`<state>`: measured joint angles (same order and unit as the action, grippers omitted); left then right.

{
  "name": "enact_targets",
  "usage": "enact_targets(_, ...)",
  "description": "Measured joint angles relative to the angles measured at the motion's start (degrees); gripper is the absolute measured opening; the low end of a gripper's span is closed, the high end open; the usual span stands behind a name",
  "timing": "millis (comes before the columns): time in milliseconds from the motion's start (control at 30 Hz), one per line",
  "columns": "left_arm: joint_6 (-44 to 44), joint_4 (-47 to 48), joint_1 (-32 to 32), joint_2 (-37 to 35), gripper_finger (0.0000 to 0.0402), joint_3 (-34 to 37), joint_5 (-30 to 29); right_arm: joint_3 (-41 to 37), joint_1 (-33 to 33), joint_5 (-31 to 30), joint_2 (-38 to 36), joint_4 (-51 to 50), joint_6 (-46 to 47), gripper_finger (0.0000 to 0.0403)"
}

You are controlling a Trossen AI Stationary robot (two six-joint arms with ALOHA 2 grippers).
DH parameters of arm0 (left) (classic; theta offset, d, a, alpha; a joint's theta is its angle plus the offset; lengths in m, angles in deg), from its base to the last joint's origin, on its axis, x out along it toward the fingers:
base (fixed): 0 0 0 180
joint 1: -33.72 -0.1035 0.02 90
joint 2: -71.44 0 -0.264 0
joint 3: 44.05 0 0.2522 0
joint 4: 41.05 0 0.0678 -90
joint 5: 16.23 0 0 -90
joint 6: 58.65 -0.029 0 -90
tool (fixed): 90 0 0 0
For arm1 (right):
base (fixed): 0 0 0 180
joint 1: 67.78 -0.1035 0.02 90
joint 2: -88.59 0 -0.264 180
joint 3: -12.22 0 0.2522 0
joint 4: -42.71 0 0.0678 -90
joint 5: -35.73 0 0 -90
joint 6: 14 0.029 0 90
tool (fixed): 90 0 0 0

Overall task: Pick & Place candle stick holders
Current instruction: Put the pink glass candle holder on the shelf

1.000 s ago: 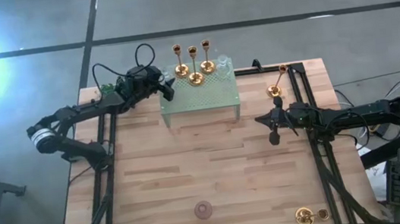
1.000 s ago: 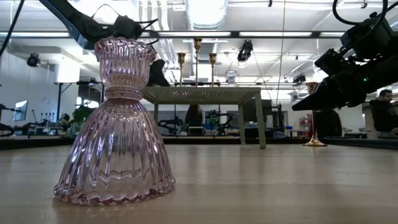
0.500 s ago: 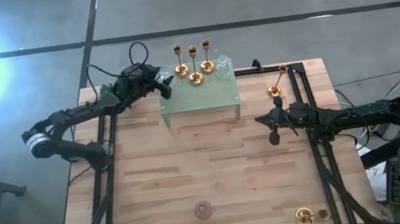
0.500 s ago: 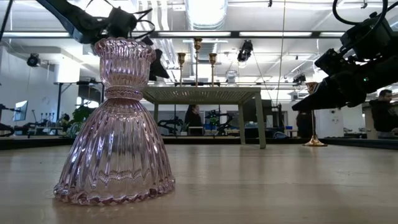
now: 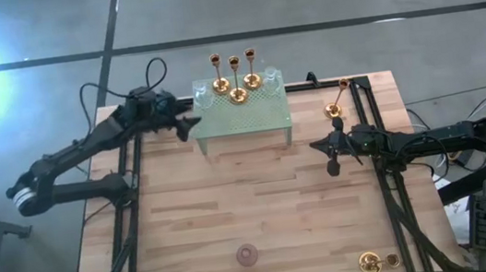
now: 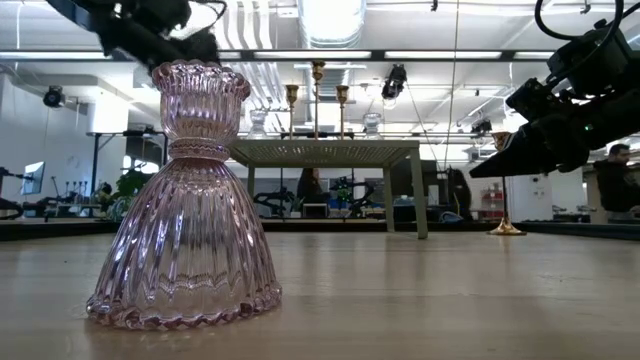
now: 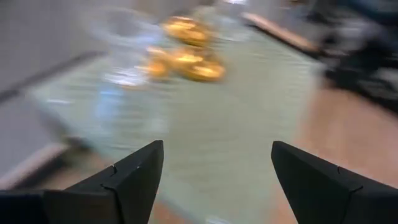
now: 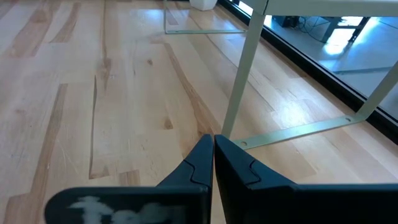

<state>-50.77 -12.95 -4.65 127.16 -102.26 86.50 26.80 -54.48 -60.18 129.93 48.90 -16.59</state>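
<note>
High view, one wooden table (image 5: pixel 262 217), items as found. Left gripper (image 5: pixel 188 125): fingers spread apart, holding nothing, poised just off the near-left corner of a small pale green stand (image 5: pixel 242 116). Ahead of that gripper, on the stand's top: three gold candle stick holders (image 5: pixel 236 76), upright and grouped close together, with what looked like two small clear glass pieces, one (image 5: pixel 202 95) on the gripper's side of the group and one (image 5: pixel 271 79) beyond it; the left wrist view was too smeared to confirm their shape. Right gripper (image 5: pixel 330 155): fingers pressed together, empty, hovering over bare boards past the stand's opposite end. One more gold holder (image 5: pixel 335 100) stood just behind that gripper by the black side rail (image 5: pixel 382 147). Another gold holder (image 5: pixel 370 262) lay far off at the table's near-right corner. Pink ribbed glass holder (image 6: pixel 188 200): upright, well apart from both grippers, near the table's front edge.
</note>
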Motion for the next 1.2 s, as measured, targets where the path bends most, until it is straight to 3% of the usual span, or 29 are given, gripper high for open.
enact_targets(167,0.97,4.98,3.85,-4.78,0.0298,-0.09,13.05,0.00,0.00,0.00,-0.01,0.01,0.00,0.0008)
enact_targets(367,3.62,7.24,16.00,-8.40,0.0297,1.74,11.66,0.00,0.02,0.00,0.00,0.00,0.00,0.0008)
enact_targets(667,15.01,4.54,41.92,-9.03,0.0297,9.15,-8.19,0.00,0.02,0.00,0.00,0.02,0.00,0.0008)
enact_targets(867,21.49,-3.70,57.89,-8.94,0.0295,14.14,-20.92,0.00,0.00,0.00,0.00,0.02,0.00,0.0008)
enact_targets(1067,21.84,-19.03,68.88,-7.48,0.0293,21.32,-31.46,0.00,0.02,0.00,-0.01,0.02,0.00,0.0008)
enact_targets(1200,20.29,-29.54,71.95,-4.67,0.0293,26.42,-33.46,0.00,0.00,0.00,0.00,0.02,0.00,0.0008)
